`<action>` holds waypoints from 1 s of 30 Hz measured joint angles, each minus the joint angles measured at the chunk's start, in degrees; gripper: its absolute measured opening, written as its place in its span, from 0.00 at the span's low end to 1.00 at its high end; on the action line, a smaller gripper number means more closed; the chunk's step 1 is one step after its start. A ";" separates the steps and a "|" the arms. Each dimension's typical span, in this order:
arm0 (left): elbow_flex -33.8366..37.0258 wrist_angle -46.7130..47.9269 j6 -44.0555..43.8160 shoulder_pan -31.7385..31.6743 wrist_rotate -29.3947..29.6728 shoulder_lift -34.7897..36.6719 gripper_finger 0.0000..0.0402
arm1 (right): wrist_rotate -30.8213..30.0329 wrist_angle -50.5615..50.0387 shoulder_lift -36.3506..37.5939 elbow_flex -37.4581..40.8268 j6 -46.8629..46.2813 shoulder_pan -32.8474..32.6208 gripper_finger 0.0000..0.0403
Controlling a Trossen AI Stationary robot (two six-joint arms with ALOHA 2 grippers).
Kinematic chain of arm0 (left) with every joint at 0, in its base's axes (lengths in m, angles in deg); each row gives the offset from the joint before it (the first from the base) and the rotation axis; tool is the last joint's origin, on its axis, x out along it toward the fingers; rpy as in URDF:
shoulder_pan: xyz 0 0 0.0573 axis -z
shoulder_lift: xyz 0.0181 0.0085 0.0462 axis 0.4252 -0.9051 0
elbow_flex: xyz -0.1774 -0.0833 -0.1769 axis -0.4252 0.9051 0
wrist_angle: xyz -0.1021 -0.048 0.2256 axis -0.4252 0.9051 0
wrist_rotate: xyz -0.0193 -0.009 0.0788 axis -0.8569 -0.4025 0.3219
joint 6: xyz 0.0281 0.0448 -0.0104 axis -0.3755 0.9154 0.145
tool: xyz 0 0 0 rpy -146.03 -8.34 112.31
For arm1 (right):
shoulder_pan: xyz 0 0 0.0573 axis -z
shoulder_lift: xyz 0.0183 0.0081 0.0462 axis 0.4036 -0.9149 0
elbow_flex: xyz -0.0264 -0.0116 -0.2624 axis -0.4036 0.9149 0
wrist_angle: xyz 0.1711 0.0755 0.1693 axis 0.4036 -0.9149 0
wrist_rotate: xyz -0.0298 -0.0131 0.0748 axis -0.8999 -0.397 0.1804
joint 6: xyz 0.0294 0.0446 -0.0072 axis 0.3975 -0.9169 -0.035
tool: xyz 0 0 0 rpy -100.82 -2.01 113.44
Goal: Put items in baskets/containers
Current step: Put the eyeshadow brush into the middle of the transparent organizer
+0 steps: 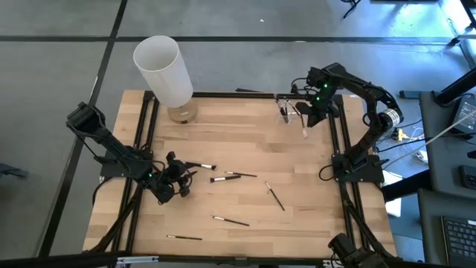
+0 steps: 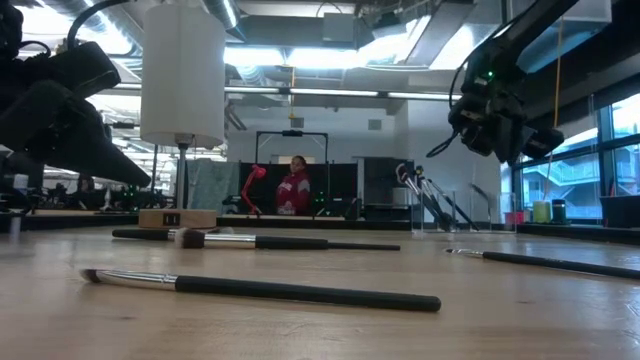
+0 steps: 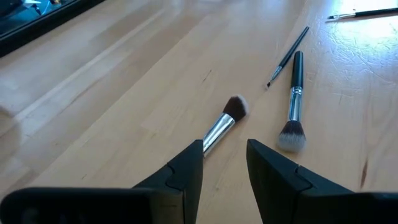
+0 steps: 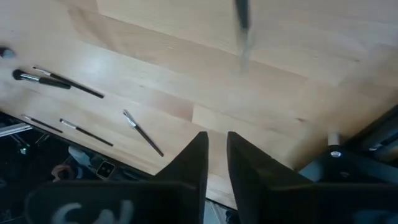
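Observation:
Several thin black-handled brushes lie flat on the wooden table point(image 1: 223, 126), among them one point(image 1: 199, 166) just ahead of my left gripper point(image 1: 177, 183). In the left wrist view that brush's tuft point(image 3: 236, 107) and silver ferrule run back behind one fingertip of my left gripper point(image 3: 225, 155), which is open and low over the table. The clear holder point(image 1: 286, 110) stands at the far right with brushes leaning in it point(image 2: 412, 182). My right gripper point(image 4: 216, 146) hangs above it, slightly open with nothing between its fingers. A blurred brush point(image 4: 242, 28) shows beyond them. My left gripper stands over the handle end of the brush, whose ferrule point(image 3: 212, 138) disappears behind one fingertip point(image 3: 194, 158). That fingertip hides the handle, but it does not touch the brush. The brush lies flat on the table.
A tall white cylinder point(image 1: 162, 68) stands on a small wooden base at the far left. Black frame rails point(image 1: 145, 134) run along both sides of the table. More brushes lie in the middle point(image 1: 275, 196) and near the front edge point(image 1: 230, 221). A person point(image 2: 296, 186) is in the room behind.

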 joint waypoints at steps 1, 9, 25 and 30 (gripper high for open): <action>0.00 0.00 -0.01 0.00 0.00 0.01 0.29 | 0.02 0.01 -0.41 0.00 -0.01 0.16 0.16; 0.00 0.01 -0.01 0.00 -0.09 0.01 0.29 | 2.24 5.31 -1.29 0.00 1.00 1.84 0.24; 0.00 0.07 -0.90 0.00 -0.21 -0.01 0.29 | -40.64 4.00 22.42 2.38 13.92 -15.69 0.24; 0.00 -0.02 -1.00 0.00 -0.15 0.01 0.29 | -42.56 3.66 28.54 9.09 23.28 -25.41 0.24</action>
